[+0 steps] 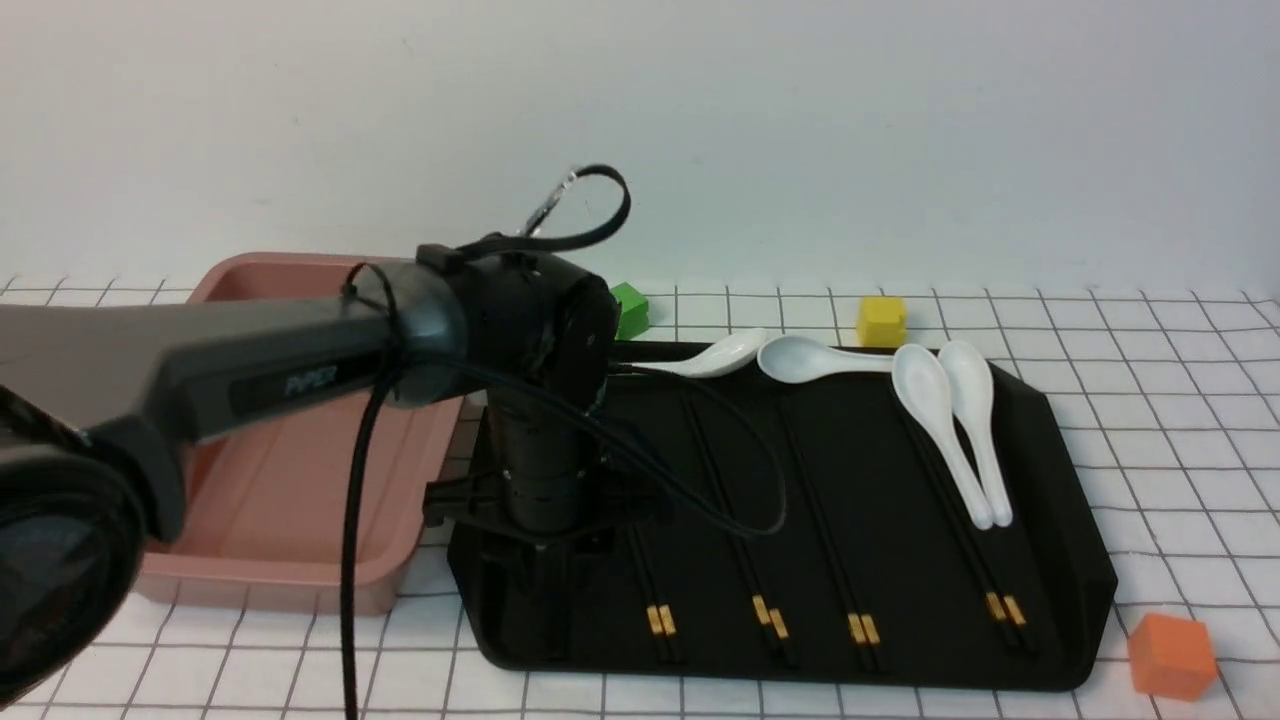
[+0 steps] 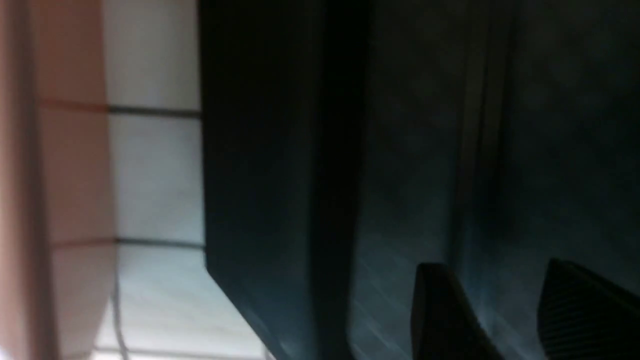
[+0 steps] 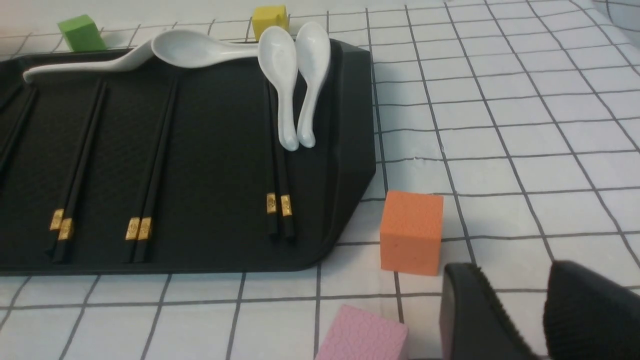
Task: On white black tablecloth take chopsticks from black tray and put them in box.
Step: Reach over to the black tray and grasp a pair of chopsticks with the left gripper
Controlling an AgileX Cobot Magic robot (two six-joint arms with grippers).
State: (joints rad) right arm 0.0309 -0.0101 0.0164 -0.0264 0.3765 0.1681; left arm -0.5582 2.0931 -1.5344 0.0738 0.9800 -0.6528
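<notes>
Pink box (image 1: 290, 500) sits left, beside the tray (image 1: 1060, 480). Next the left gripper (image 1: 545, 600) is low over the tray's left end, jaws spread. Faint dark sticks between them are likely the plain chopsticks (image 2: 482, 150), lined up for a pinch. The right gripper (image 3: 520, 320) hangs off-tray over the cloth (image 1: 1180, 400), jaws apart and empty, out of the way.

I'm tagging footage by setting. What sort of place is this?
Probably a robot test bench staged as a table setting, not a real kitchen: a gridded tablecloth against a bare wall, an orange cube lying about as a prop, and a black tray with gold-banded chopsticks laid in neat rows.
</notes>
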